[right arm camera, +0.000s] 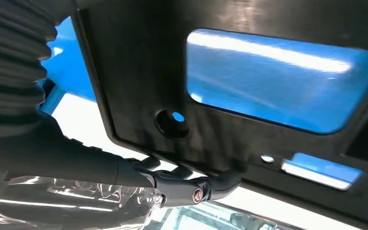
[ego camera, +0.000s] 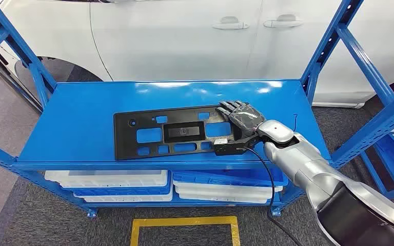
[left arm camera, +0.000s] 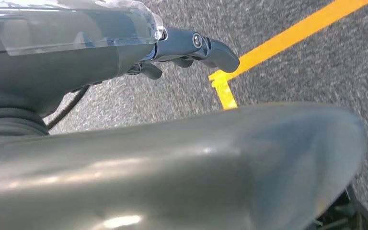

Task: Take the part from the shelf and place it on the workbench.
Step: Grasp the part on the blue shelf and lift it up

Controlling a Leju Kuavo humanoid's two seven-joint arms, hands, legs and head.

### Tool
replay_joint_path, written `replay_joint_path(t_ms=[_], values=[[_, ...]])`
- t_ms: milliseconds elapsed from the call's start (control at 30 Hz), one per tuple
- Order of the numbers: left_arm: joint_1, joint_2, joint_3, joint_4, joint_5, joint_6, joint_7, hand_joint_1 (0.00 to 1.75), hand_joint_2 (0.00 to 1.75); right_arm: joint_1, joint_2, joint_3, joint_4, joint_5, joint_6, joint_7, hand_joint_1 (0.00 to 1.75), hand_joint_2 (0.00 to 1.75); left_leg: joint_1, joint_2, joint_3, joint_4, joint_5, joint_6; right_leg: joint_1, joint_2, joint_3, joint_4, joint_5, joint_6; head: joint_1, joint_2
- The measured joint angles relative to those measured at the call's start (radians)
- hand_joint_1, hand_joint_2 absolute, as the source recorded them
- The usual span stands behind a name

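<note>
Nearest the robot, a yellow taped outline (ego camera: 184, 222) marks the grey carpet in front of the blue shelf (ego camera: 77, 128). In the left wrist view the left hand (left arm camera: 191, 48) hangs over that carpet beside a yellow floor line (left arm camera: 287, 36), its dark fingers open and nearly straight with nothing in them.

On the lower level of the shelf lie flat white trays (ego camera: 107, 178) stacked with blue trays (ego camera: 231, 177) between them; what they hold, if anything, cannot be made out from here.

On the top level lies the part (ego camera: 149, 134), a flat black plastic panel with several rectangular cut-outs through which the blue shelf shows. Its long axis runs left to right, parallel to the front edge of the shelf, with one end toward the left upright and the other end under the robot's right hand (ego camera: 238, 128). That hand rests at the panel's right end, fingers stretched over the top face and the thumb at the near edge. The right wrist view shows a dark finger (right arm camera: 220, 181) hooked against the panel's rim, but the hand is open and not pinching the edge.

Beyond the shelf stands a white car (ego camera: 195, 36), its door handles facing the robot.
</note>
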Motion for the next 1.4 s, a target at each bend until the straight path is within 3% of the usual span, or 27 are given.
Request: replay_joint_path(t_ms=[67, 133, 167, 200, 233, 267, 333, 367, 500, 567, 633, 667, 700, 733, 800, 867, 967, 1033, 1067, 1133, 1200, 1233, 1267, 1333, 1400], values=[[0.001, 0.000, 0.000, 0.000, 0.002, 0.000, 0.000, 0.00, 0.00, 0.005, -0.004, -0.002, -0.008, 0.001, 0.002, 0.000, 0.00, 1.75, 0.002, 0.000, -0.032, 0.072, -0.037, -0.004, 0.000, -0.002, 0.000, 0.000, 0.000, -0.003, 0.000, 0.000], [0.004, 0.000, 0.001, 0.000, 0.004, 0.000, 0.000, 0.00, 0.00, 0.018, -0.015, -0.008, -0.025, 0.003, 0.005, -0.001, 0.00, 1.75, 0.004, 0.001, -0.091, 0.201, -0.092, -0.011, 0.001, -0.004, 0.000, 0.000, -0.001, -0.006, 0.000, 0.000], [0.007, 0.000, 0.001, 0.000, 0.004, -0.001, -0.001, 0.00, 0.00, 0.024, -0.021, -0.011, -0.034, 0.004, 0.005, -0.001, 0.00, 1.75, 0.004, 0.001, -0.107, 0.235, -0.098, -0.012, 0.001, -0.004, 0.000, 0.000, -0.001, -0.006, 0.000, 0.000], [0.009, 0.000, 0.001, 0.000, 0.004, -0.001, -0.001, 0.00, 0.00, 0.029, -0.026, -0.016, -0.044, 0.005, 0.006, -0.002, 0.00, 1.75, 0.004, 0.001, -0.104, 0.231, -0.086, -0.011, 0.002, -0.003, 0.001, 0.001, -0.001, -0.006, 0.000, 0.000], [0.010, 0.000, 0.001, 0.000, 0.004, -0.001, -0.002, 0.00, 0.00, 0.032, -0.032, -0.020, -0.054, 0.006, 0.005, -0.003, 0.00, 1.75, 0.004, 0.001, -0.083, 0.188, -0.056, -0.009, 0.002, -0.002, 0.002, 0.001, -0.002, -0.005, 0.000, 0.000], [0.011, 0.000, 0.002, 0.000, 0.004, -0.001, -0.003, 0.00, 0.00, 0.035, -0.037, -0.025, -0.064, 0.007, 0.005, -0.003, 0.00, 1.75, 0.004, 0.001, -0.048, 0.117, -0.020, -0.005, 0.002, -0.001, 0.004, 0.001, -0.002, -0.003, 0.000, 0.000], [0.009, 0.000, 0.002, 0.000, 0.004, -0.002, -0.005, 0.00, 0.00, 0.040, -0.049, -0.034, -0.081, 0.011, 0.005, -0.004, 0.00, 1.75, 0.000, 0.001, 0.016, -0.008, 0.023, 0.006, 0.005, 0.000, 0.005, 0.002, -0.004, 0.005, 0.000, 0.000], [0.009, 0.000, 0.003, 0.000, 0.004, -0.002, -0.006, 0.00, 0.00, 0.044, -0.055, -0.038, -0.090, 0.014, 0.006, -0.005, 0.00, 1.75, -0.003, 0.001, 0.030, -0.038, 0.028, 0.011, 0.006, 0.000, 0.005, 0.002, -0.003, 0.010, 0.000, 0.000], [0.009, 0.000, 0.006, 0.000, 0.006, -0.005, -0.008, 0.00, 0.00, 0.054, -0.083, -0.055, -0.122, 0.020, 0.015, -0.013, 0.00, 1.75, -0.002, 0.001, 0.033, -0.055, 0.035, 0.034, 0.004, 0.000, -0.001, 0.011, -0.010, 0.034, 0.000, 0.000], [0.007, 0.000, 0.007, 0.000, 0.007, -0.006, -0.009, 0.00, 0.00, 0.056, -0.099, -0.066, -0.145, 0.022, 0.024, -0.018, 0.00, 1.75, 0.000, 0.003, 0.034, -0.062, 0.040, 0.044, 0.001, 0.000, -0.038, 0.092, -0.060, 0.041, 0.000, 0.000], [0.007, 0.000, 0.008, 0.000, 0.008, -0.006, -0.011, 0.00, 0.00, 0.063, -0.119, -0.078, -0.176, 0.032, 0.036, -0.022, 0.00, 1.75, -0.002, 0.003, 0.031, -0.061, 0.041, 0.049, 0.001, 0.000, -0.102, 0.228, -0.122, 0.044, 0.000, 0.000], [0.008, 0.000, 0.009, 0.000, 0.009, -0.005, -0.012, 0.00, 0.00, 0.069, -0.131, -0.082, -0.194, 0.041, 0.041, -0.022, 0.00, 1.75, -0.002, 0.003, 0.031, -0.060, 0.040, 0.050, 0.001, 0.000, -0.124, 0.274, -0.133, 0.045, 0.000, 0.000], [0.009, 0.000, 0.010, 0.000, 0.011, -0.005, -0.012, 0.00, 0.00, 0.073, -0.144, -0.086, -0.214, 0.052, 0.046, -0.022, 0.00, 1.75, -0.002, 0.002, 0.031, -0.058, 0.040, 0.050, 0.001, 0.000, -0.130, 0.283, -0.125, 0.045, 0.000, 0.000], [0.010, 0.000, 0.011, 0.000, 0.012, -0.004, -0.012, 0.00, 0.00, 0.075, -0.159, -0.091, -0.240, 0.063, 0.054, -0.021, 0.00, 1.75, -0.002, 0.001, 0.031, -0.056, 0.038, 0.049, 0.000, -0.001, -0.115, 0.252, -0.099, 0.045, 0.000, 0.000], [0.012, 0.000, 0.013, 0.000, 0.014, -0.004, -0.012, 0.00, 0.00, 0.070, -0.194, -0.108, -0.317, 0.074, 0.088, -0.013, 0.00, 1.75, -0.004, -0.001, 0.030, -0.048, 0.032, 0.044, 0.001, -0.002, -0.052, 0.117, -0.034, 0.041, 0.000, 0.000], [0.012, 0.000, 0.015, 0.000, 0.015, -0.004, -0.014, 0.00, 0.00, 0.056, -0.231, -0.133, -0.416, 0.074, 0.144, 0.002, 0.00, 1.75, -0.007, -0.001, 0.024, -0.038, 0.025, 0.035, 0.004, -0.001, -0.013, 0.028, -0.006, 0.033, 0.000, 0.000], [0.013, 0.000, 0.016, 0.000, 0.016, -0.003, -0.015, 0.00, 0.00, 0.029, -0.281, -0.176, -0.554, 0.061, 0.219, 0.014, 0.00, 1.75, -0.009, 0.000, 0.020, -0.036, 0.022, 0.022, 0.005, 0.000, -0.012, 0.014, -0.006, 0.019, 0.000, 0.000], [0.012, 0.001, 0.016, 0.000, 0.016, -0.004, -0.015, 0.00, 0.00, 0.009, -0.310, -0.200, -0.624, 0.046, 0.254, 0.010, 0.00, 1.75, -0.007, 0.001, 0.010, -0.009, 0.000, 0.012, 0.002, -0.002, -0.009, 0.008, -0.003, 0.009, 0.000, 0.000], [0.011, 0.001, 0.016, 0.000, 0.016, -0.004, -0.014, 0.00, 0.00, 0.001, -0.324, -0.210, -0.653, 0.039, 0.264, 0.006, 0.00, 1.75, -0.006, 0.001, -0.008, 0.032, -0.025, 0.007, 0.000, -0.003, -0.008, 0.006, -0.003, 0.005, 0.000, 0.000], [0.010, 0.001, 0.016, 0.000, 0.016, -0.005, -0.012, 0.00, 0.00, -0.002, -0.355, -0.222, -0.705, 0.027, 0.273, -0.007, 0.00, 1.75, -0.002, 0.002, -0.068, 0.168, -0.092, 0.000, 0.002, -0.005, -0.007, 0.006, -0.004, 0.000, 0.000, 0.000], [0.010, 0.000, 0.016, 0.000, 0.016, -0.005, -0.011, 0.00, 0.00, 0.013, -0.385, -0.223, -0.748, 0.020, 0.274, -0.018, 0.00, 1.75, 0.000, 0.002, -0.110, 0.256, -0.114, -0.002, 0.003, -0.006, -0.006, 0.007, -0.005, -0.001, 0.000, 0.000], [0.010, 0.000, 0.016, 0.000, 0.016, -0.005, -0.010, 0.00, 0.00, 0.020, -0.397, -0.223, -0.767, 0.017, 0.272, -0.020, 0.00, 1.75, 0.000, 0.002, -0.105, 0.242, -0.095, -0.001, 0.003, -0.005, -0.005, 0.007, -0.006, -0.001, 0.000, 0.000], [0.009, -0.001, 0.016, 0.000, 0.016, -0.005, -0.010, 0.00, 0.00, 0.026, -0.407, -0.224, -0.783, 0.013, 0.270, -0.018, 0.00, 1.75, 0.001, 0.002, -0.081, 0.189, -0.060, 0.002, 0.003, -0.003, -0.003, 0.007, -0.007, 0.000, 0.000, 0.000], [0.006, -0.001, 0.016, 0.000, 0.014, -0.005, -0.010, 0.00, 0.00, 0.039, -0.426, -0.226, -0.814, 0.002, 0.261, -0.009, 0.00, 1.75, -0.001, 0.002, -0.013, 0.043, 0.005, 0.012, 0.004, 0.000, 0.000, 0.008, -0.010, 0.005, 0.000, 0.000], [0.003, -0.001, 0.016, 0.000, 0.009, -0.006, -0.009, 0.00, 0.00, 0.066, -0.449, -0.230, -0.844, -0.006, 0.240, 0.004, 0.00, 1.75, -0.005, 0.001, 0.024, -0.034, 0.023, 0.020, 0.007, 0.001, 0.002, 0.007, -0.010, 0.015, 0.000, 0.000]])
